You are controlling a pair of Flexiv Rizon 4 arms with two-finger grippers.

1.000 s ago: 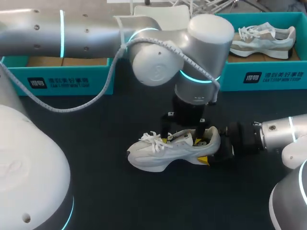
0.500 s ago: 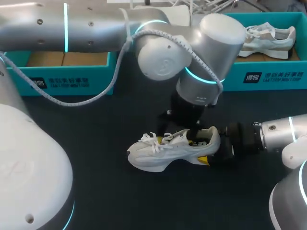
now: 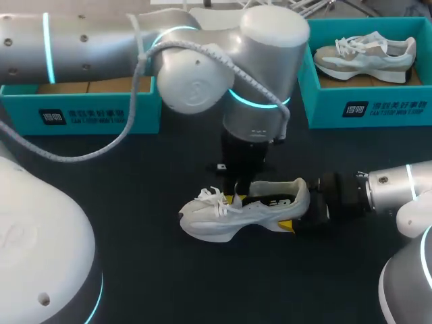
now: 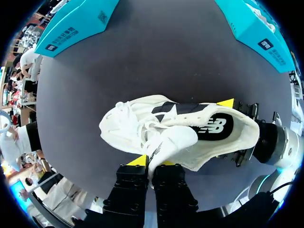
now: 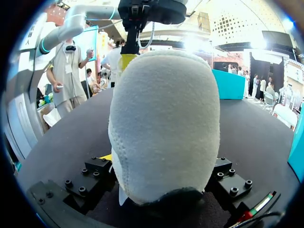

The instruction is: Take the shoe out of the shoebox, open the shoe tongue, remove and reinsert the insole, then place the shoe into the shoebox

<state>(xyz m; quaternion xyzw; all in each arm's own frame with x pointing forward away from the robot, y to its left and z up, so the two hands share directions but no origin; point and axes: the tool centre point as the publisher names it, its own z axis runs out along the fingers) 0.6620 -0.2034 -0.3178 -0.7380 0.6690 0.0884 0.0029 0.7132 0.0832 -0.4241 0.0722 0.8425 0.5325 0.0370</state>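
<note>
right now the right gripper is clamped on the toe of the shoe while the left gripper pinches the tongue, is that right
Not quite. The right gripper is clamped on the heel of the shoe, not the toe; the right wrist view shows the heel between its fingers. The left gripper does pinch the tongue.

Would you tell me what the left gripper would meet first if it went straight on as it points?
The shoe: the left gripper, shut on its tongue, points down at it, probably reaching the laced upper before the table; depth is unclear.
</note>
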